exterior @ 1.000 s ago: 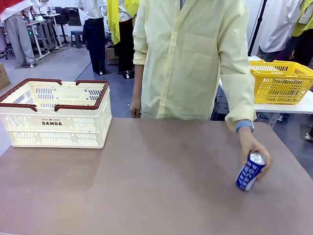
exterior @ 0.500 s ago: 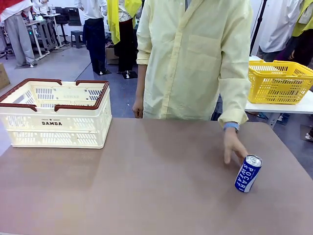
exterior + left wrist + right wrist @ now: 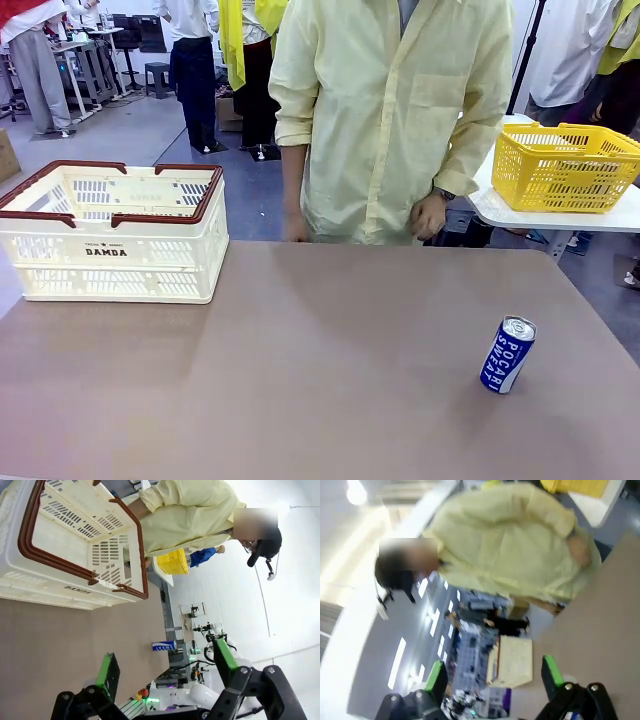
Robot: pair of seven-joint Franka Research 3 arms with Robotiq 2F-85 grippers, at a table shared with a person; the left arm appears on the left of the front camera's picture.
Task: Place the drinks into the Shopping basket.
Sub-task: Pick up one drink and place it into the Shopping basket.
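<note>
Both claws hang with their green-padded fingers spread apart and nothing between them: the left claw (image 3: 165, 652) looks across the worktop (image 3: 320, 360) toward the shopping basket (image 3: 30, 540), and the right claw (image 3: 492, 667) points toward the person in a blurred wrist view.

One drink, the blue can (image 3: 508, 355) with white lettering, stands on its base at the near right of the worktop, free of any hand. The cream-white basket (image 3: 110, 250) sits at the far left, well apart from the can, and what can be seen of its inside holds no can. The person stands at the far edge with a hand (image 3: 430, 215) drawn in against the shirt. A yellow basket (image 3: 570, 170) rests on another table at the far right and has no part in the job.

By my reading, the task is at its opening step: fetching the blue can. The right arm looks better placed for it. The next move calls for lowering that claw so its fingers straddle the can's middle, closing gently enough not to topple or dent it, lifting, and carrying it leftward over the basket's dark rim before letting go.
</note>
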